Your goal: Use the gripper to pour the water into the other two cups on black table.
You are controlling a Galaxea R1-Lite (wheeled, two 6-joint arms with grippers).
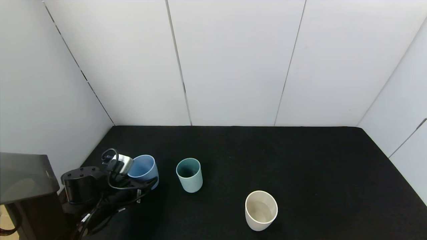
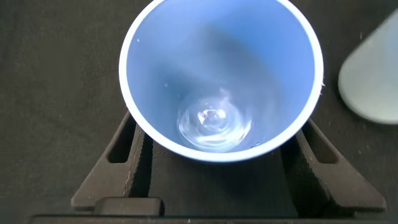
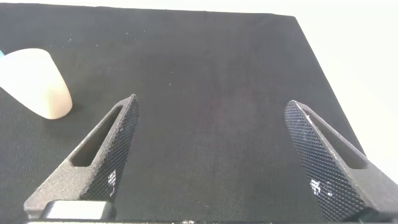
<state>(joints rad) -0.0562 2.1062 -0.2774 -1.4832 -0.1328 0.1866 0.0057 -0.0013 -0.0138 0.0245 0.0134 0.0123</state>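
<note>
Left end effector sits over the left part of the bench, fingers closed on the light blue cup. Left wrist view confirms it: both fingers press against the cup wall on opposite sides, with a small pool of water at the bottom. From the head view the cup looks slightly tipped; can't tell whether it's off the bench yet.

Targets:
- teal-green cup: upright, just beside the blue cup on the robot's right, a small gap between them. Interior looks dark, can't tell if there's water in it.
- cream-white cup: upright, further right and nearer the robot, well apart from the other two. Some faint shimmer inside, not sure.

Key geometry: both receiving cups lie to the right of the held cup, roughly along a line running right and toward the robot. The teal-green one is first in line, so my read is translate right, then tip the blue cup's mouth rightward over its rim. There's little water left, so it'll need a steep tilt.

Right end effector is out of the head view, fingers spread wide, holding nothing, hovering over bare bench with the cream-white cup off to one side. Looks idle.

Risk: clipping the teal-green cup with the blue one during the approach, given the small gap.
</note>
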